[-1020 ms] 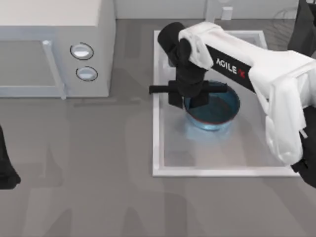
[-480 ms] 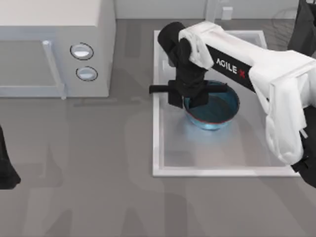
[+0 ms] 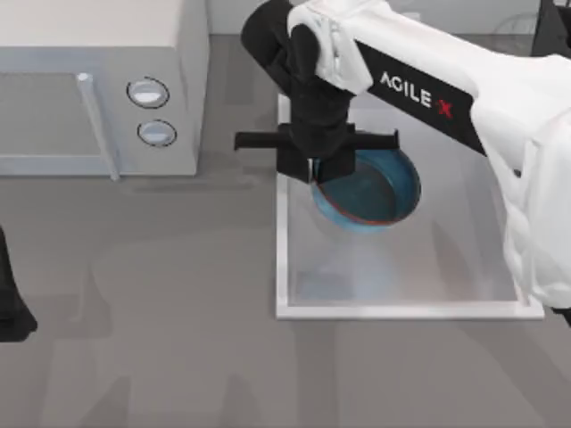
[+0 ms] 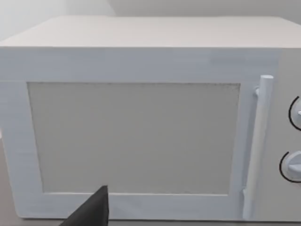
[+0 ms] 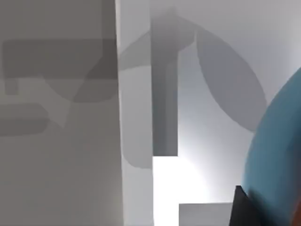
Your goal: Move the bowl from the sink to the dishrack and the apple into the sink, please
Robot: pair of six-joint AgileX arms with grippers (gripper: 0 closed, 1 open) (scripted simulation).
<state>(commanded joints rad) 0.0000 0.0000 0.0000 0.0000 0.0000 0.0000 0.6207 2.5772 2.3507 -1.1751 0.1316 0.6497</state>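
Above the white sink (image 3: 284,267), near its left rim: blue-teal bowl (image 3: 375,189) gripped at its edge, right gripper (image 3: 324,172) clamped on it, tilted and seemingly lifted clear. Step in hand, by judgement: carrying to the dishrack; next, a steady transfer without spilling grip. Left gripper (image 3: 11,308) parked at table's left edge, finger state impossible to tell.

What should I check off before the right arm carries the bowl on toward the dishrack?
1. Grasp: the right end effector sits on the left rim of the bowl; ok.
2. Lift: the bowl looks tilted and raised off the floor of the sink; ok, though exact clearance cannot be told.
3. Rim clearance: the bowl's left edge lies close to the sink's left wall; cannot tell.
4. Left end effector: parked at the table's left edge, out of the way; ok.
5. Microwave: stands left of the sink, apart from the right arm; ok.
6. Dishrack location: cannot tell.
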